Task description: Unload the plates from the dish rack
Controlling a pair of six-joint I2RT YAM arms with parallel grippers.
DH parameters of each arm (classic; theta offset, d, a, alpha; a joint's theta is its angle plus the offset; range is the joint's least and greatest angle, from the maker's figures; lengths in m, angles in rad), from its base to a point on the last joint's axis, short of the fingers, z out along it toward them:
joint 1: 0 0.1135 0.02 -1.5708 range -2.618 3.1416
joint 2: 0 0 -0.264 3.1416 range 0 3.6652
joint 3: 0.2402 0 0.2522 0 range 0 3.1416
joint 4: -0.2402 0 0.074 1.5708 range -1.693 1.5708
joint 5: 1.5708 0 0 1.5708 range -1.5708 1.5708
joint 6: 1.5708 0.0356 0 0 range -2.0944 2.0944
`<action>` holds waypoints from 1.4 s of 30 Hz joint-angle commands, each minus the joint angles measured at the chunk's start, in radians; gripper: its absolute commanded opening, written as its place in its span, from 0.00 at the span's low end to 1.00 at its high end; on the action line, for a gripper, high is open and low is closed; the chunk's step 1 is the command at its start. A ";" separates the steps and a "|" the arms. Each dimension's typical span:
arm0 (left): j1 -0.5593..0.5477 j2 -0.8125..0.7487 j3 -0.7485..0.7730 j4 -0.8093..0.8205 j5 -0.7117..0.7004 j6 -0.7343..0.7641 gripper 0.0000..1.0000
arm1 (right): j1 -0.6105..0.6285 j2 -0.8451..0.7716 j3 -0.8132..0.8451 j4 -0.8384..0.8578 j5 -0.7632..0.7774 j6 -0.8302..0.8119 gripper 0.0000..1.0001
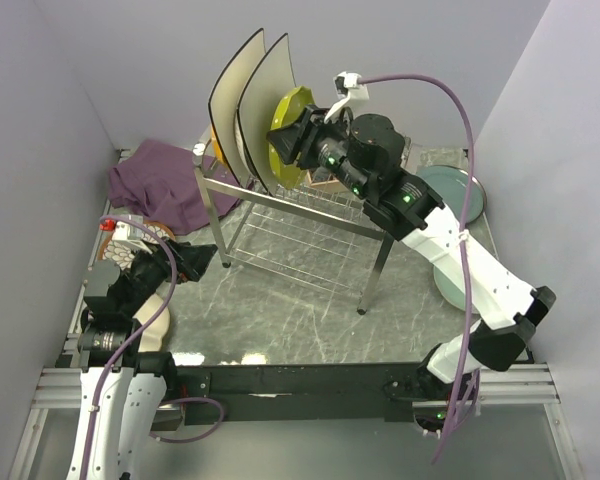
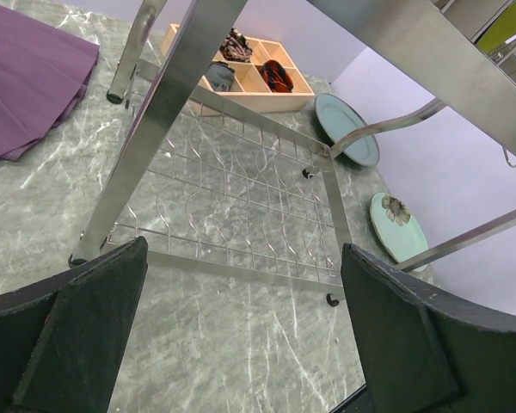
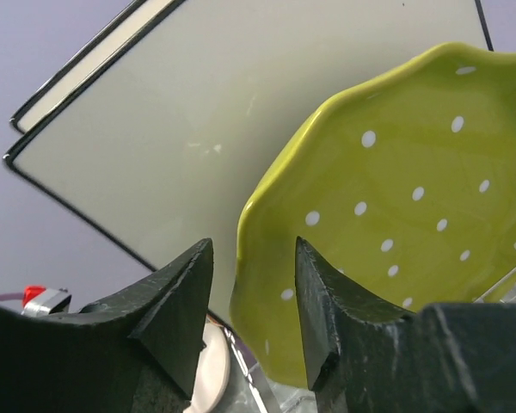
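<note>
The dish rack (image 1: pixel 280 203) stands mid-table on tall legs. Two large cream square plates (image 1: pixel 242 100) stand upright in it, with a yellow-green dotted plate (image 1: pixel 289 122) just to their right. My right gripper (image 1: pixel 298 140) is at that plate's edge. In the right wrist view its open jaws (image 3: pixel 254 258) straddle the yellow-green plate's (image 3: pixel 387 206) wavy rim, and a gap shows on the side toward the square plates (image 3: pixel 224 112). My left gripper (image 1: pixel 195 262) hovers well above the table by the rack's front left leg. It is wide open (image 2: pixel 241 335) over bare marble.
A teal-grey plate (image 2: pixel 348 129) and a mint flower plate (image 2: pixel 396 228) lie on the table right of the rack. A wooden compartment box (image 2: pixel 249 77) sits behind it. A purple cloth (image 1: pixel 160 180) lies at the back left. A patterned plate (image 1: pixel 130 240) and a cream plate (image 1: pixel 158 318) lie near my left arm.
</note>
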 commanded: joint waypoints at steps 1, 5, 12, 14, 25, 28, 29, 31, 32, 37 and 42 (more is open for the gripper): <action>-0.001 -0.012 0.026 0.013 -0.010 0.018 1.00 | 0.002 0.033 0.066 0.029 0.008 0.015 0.48; -0.001 -0.013 0.023 0.012 -0.010 0.017 1.00 | 0.002 0.048 0.077 0.032 -0.004 0.015 0.44; -0.001 -0.015 0.023 0.012 -0.011 0.017 0.99 | 0.004 0.030 0.046 0.051 0.023 0.010 0.34; -0.001 -0.015 0.022 0.012 -0.011 0.018 0.99 | 0.002 0.026 0.040 0.054 0.025 0.010 0.25; -0.001 -0.018 0.019 0.010 -0.016 0.017 0.99 | 0.002 -0.036 0.012 0.123 -0.030 0.005 0.00; -0.001 -0.015 0.019 0.010 -0.017 0.017 1.00 | 0.002 -0.069 0.017 0.152 -0.035 0.001 0.00; -0.001 -0.012 0.020 0.010 -0.019 0.017 1.00 | 0.002 -0.079 0.026 0.152 -0.037 -0.005 0.00; -0.001 -0.009 0.022 0.009 -0.016 0.018 0.99 | 0.002 -0.087 0.061 0.138 -0.043 -0.018 0.00; -0.002 -0.006 0.023 0.009 -0.016 0.018 0.99 | 0.002 -0.090 0.077 0.131 -0.052 -0.033 0.00; -0.002 0.000 0.031 0.012 -0.014 0.007 1.00 | 0.002 -0.086 0.173 0.063 -0.066 -0.073 0.00; -0.001 0.003 0.042 0.012 0.007 0.000 0.99 | 0.002 -0.084 0.216 0.038 -0.081 -0.108 0.00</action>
